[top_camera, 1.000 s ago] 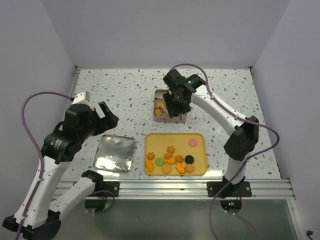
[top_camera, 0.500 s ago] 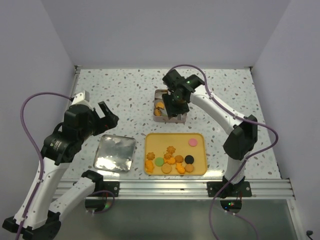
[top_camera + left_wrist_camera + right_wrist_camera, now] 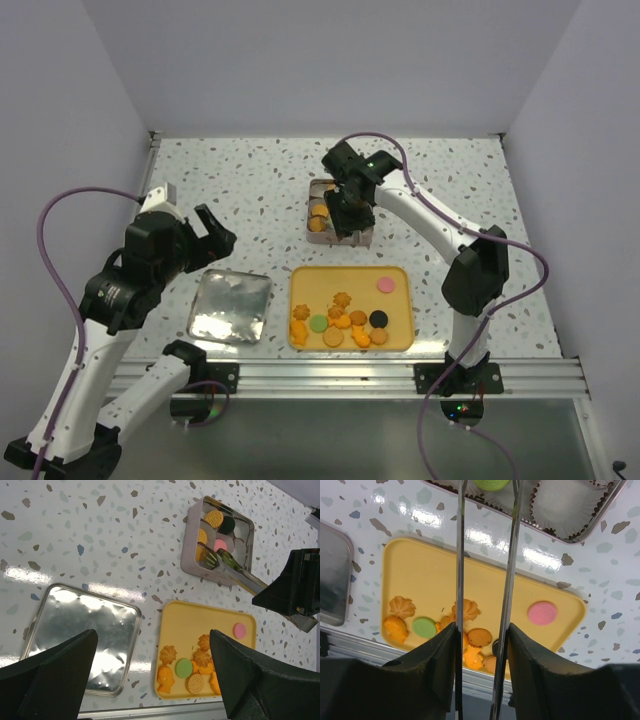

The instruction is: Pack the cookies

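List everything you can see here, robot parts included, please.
Table: one, white speckled, under everything.
Tray: one, yellow, near edge, centre.
Cookies on tray: about a dozen, mostly orange, one each green, black, pink.
Tin: one, silver, behind the tray, paper cups inside.
Cookies in tin: at least four; tan, black, orange, pink.
Lid: one, silver, left of the tray.
Green cookie: one, over the tin.
Left gripper: one, black, open, raised at left.
Right gripper: one, black, long metal fingers flanking the green cookie.
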Controlling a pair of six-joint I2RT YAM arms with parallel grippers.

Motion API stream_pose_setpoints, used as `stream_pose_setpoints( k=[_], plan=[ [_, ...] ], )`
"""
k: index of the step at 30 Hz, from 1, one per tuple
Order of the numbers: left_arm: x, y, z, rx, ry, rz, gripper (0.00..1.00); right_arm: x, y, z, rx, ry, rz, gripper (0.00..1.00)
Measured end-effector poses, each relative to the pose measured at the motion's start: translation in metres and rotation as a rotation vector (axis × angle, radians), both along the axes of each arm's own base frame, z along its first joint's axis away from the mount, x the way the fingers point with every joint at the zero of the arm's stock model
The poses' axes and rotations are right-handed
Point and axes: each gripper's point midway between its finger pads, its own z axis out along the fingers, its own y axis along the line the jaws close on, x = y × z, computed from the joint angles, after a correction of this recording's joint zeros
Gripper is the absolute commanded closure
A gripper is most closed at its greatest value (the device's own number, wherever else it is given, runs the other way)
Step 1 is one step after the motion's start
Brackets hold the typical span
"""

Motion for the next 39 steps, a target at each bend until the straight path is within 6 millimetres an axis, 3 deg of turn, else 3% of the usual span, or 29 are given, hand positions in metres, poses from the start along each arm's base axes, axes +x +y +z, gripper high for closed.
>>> stream_pose_setpoints(
  k=[26, 39],
  plan=[
    [0.004, -0.002, -0.01, 0.003, 0.021, -0.003, 0.0, 0.007, -0.021, 0.008, -0.035, -0.028, -0.021, 0.57],
    [0.002, -0.003, -0.009, -0.003, 0.015, -0.006, 0.0, 0.007, -0.022, 0.013, -0.028, -0.037, -0.02, 0.48]
  ],
)
